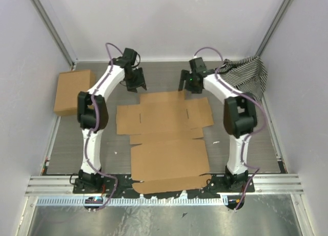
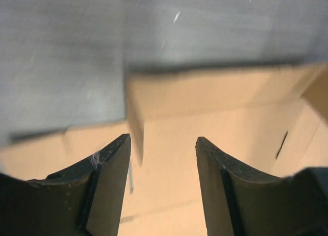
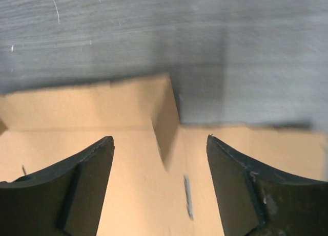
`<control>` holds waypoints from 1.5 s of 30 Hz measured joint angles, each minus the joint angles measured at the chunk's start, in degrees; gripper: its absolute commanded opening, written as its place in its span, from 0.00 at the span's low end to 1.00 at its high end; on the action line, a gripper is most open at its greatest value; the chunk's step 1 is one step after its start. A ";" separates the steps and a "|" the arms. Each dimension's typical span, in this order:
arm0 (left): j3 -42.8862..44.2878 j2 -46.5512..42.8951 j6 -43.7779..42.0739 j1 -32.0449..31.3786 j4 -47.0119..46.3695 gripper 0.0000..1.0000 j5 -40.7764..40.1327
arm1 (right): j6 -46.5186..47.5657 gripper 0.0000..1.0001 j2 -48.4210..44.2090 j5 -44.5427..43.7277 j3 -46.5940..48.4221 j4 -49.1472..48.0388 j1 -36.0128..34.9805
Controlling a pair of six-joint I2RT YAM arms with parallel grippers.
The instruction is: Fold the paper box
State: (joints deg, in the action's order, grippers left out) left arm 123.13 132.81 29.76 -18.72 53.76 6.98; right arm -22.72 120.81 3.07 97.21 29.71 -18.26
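Cardboard sheet: the paper box (image 1: 165,138) is laid flat and unfolded on the bench (image 1: 69,144), plain brown, with its flaps spread out.
Position of the sheet: it is placed between the two arms; its near edge reaches the arm bases and its narrower far flap lies beneath the two pincers.
Left pincer (image 1: 137,84): it is held over the far left corner of the sheet. Its jaws are set moderately apart and nothing is gripped between them. Cardboard and grey bench are seen through the gap in the left wrist view.
Right pincer (image 1: 184,85): it is held over the far right corner of the sheet. Its jaws are spread wide and nothing is clasped. A stepped edge of the flap is seen between them.
Contact: neither pincer touches the cardboard.
Formed box (image 1: 74,91): a second brown cardboard box is set by the left wall, well apart from the sheet.
Striped cloth (image 1: 247,74): it is bunched in the far right corner, behind the right arm.
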 measured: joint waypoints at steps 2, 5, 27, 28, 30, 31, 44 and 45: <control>-9.90 -8.57 -0.13 0.52 -1.62 0.65 -0.26 | 0.00 0.82 -7.43 -1.01 -5.84 0.17 0.52; -24.50 -21.44 0.37 0.83 -5.25 0.65 -0.02 | 0.04 0.82 -19.34 -2.34 -15.34 -0.42 1.36; -74.36 -46.90 6.95 0.39 -22.23 0.65 5.90 | -0.79 0.92 -37.55 3.80 -50.49 -4.83 1.09; -74.99 -47.12 6.99 0.39 -22.43 0.65 6.01 | -0.76 0.92 -37.55 4.02 -50.66 -5.01 1.09; -76.19 -47.65 7.34 0.28 -22.67 0.65 6.08 | -0.76 0.92 -37.55 4.55 -51.49 -5.40 1.09; -76.74 -47.93 7.48 0.28 -22.77 0.65 6.08 | -0.74 0.92 -37.55 4.76 -52.06 -5.53 1.09; -80.94 -49.35 9.62 -2.29 -24.59 0.63 6.67 | -0.37 0.86 -37.75 7.82 -54.23 -6.16 1.11; -80.96 -49.22 9.88 -2.62 -24.81 0.62 6.86 | -0.35 0.84 -37.75 8.11 -54.29 -6.23 1.11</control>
State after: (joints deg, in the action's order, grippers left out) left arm 42.17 83.59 39.64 -21.34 28.95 13.85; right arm -23.07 83.07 11.18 42.92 23.49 -17.15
